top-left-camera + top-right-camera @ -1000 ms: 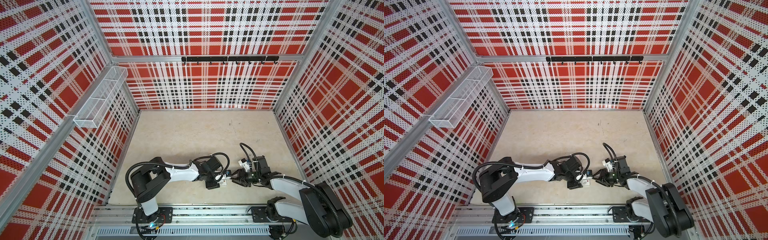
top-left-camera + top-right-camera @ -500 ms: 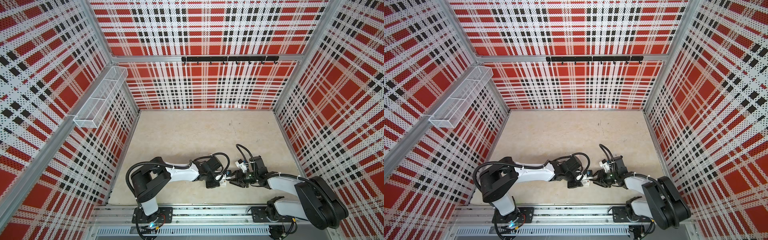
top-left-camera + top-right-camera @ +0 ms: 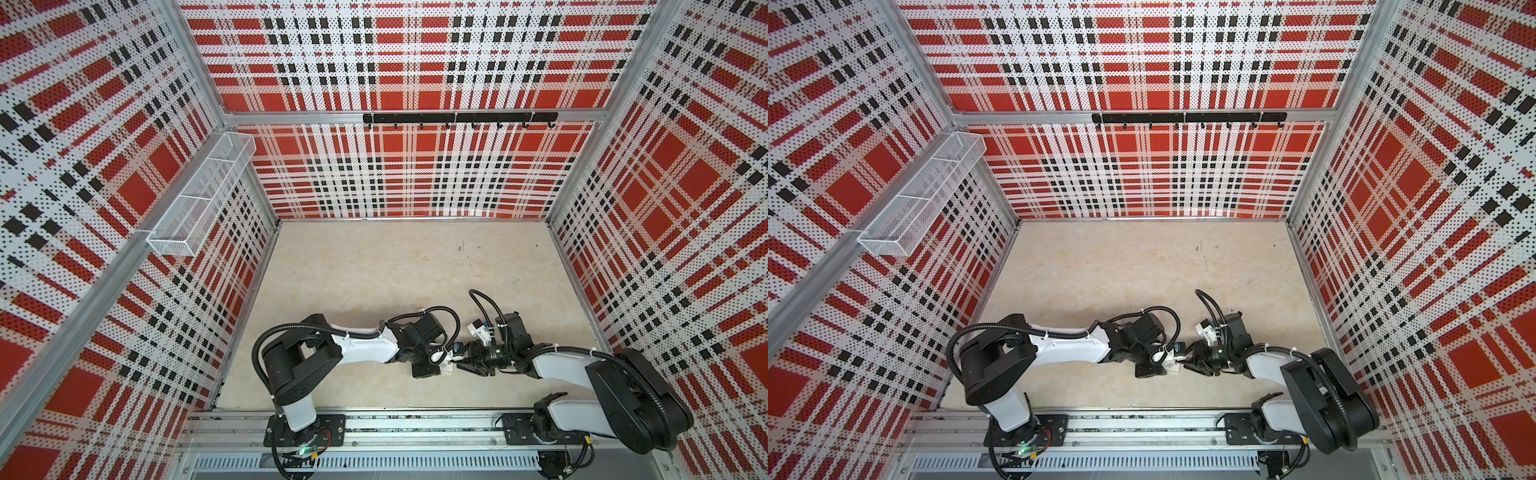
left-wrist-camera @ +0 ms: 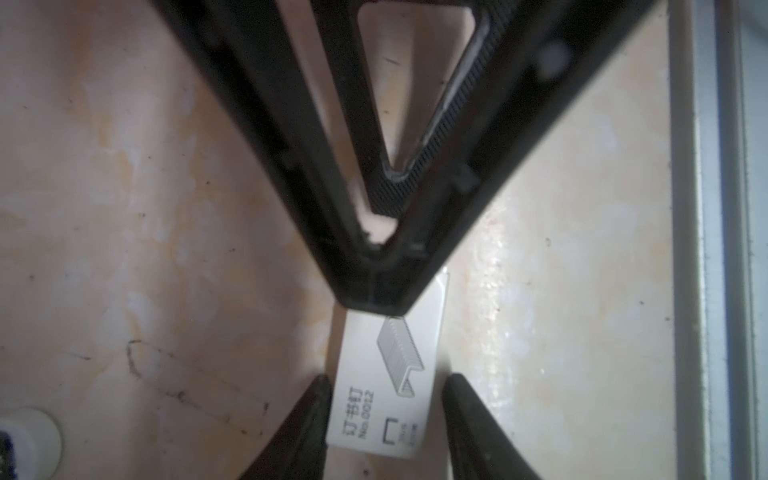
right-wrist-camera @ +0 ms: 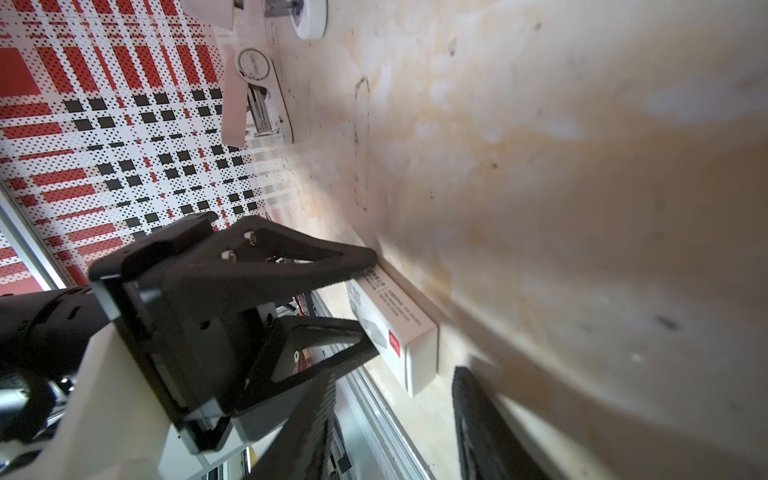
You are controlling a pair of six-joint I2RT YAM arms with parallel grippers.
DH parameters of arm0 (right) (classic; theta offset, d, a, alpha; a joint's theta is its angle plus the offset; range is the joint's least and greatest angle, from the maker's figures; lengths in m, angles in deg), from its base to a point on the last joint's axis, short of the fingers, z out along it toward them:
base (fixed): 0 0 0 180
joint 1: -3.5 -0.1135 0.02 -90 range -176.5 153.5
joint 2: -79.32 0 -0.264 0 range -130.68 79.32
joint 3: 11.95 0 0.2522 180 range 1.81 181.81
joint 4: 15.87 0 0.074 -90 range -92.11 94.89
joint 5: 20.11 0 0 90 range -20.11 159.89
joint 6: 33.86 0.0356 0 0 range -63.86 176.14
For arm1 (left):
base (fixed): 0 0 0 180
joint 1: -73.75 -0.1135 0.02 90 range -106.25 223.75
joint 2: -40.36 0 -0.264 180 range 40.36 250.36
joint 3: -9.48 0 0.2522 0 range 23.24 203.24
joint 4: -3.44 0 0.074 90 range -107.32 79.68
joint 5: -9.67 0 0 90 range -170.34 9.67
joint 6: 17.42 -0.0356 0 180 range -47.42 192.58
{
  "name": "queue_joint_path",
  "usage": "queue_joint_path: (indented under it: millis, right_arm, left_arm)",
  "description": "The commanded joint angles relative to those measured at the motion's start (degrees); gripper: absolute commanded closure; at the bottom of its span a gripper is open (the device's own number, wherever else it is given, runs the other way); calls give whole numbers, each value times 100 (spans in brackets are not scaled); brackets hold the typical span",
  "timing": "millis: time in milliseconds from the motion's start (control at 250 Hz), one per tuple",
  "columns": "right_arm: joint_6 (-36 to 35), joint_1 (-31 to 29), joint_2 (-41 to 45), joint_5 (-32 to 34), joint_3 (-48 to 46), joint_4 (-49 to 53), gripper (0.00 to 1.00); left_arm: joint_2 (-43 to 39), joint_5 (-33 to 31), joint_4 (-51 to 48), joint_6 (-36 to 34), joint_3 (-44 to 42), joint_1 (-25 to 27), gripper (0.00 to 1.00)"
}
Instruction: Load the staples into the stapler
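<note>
The staples are hidden inside their white printed box (image 4: 374, 399), which lies on the beige floor near the front in both top views (image 3: 449, 360). My left gripper (image 4: 384, 415) straddles the box: one finger (image 4: 316, 415) touches its side and the other stands a sliver off. My right gripper (image 5: 395, 374) is open and turned on its side. Its tips sit at the box's far end (image 5: 419, 361), where the inner tray shows. One of its fingers (image 4: 374, 286) overlaps that end from above. The pale pink stapler (image 5: 257, 99) lies hinged open under my left arm.
Both arms meet low at the front centre (image 3: 1179, 359). The metal rail (image 4: 706, 249) runs close beside the box. A white round part (image 5: 307, 16) lies past the stapler. A wire basket (image 3: 199, 199) hangs on the left wall and a hook bar (image 3: 457, 118) on the back wall.
My left gripper's jaws have narrowed around the box. My right gripper has slid left, up to the box's end.
</note>
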Motion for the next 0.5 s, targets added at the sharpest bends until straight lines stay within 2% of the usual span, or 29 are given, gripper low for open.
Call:
queue_joint_path:
  millis: [0,428,500]
  right_arm:
    - [27,-32,47,-34,-52,-196,52]
    - [-26,-34,-43,-199,-78,-288,54]
    - [-43,-34,-17,-205,-94,-284,54]
  left_arm:
    - [96,136,-140,-26,-16,68,58]
    - [128,147,-209,-69,10,118,58]
    - [155,151,-222,-87,18,138,62]
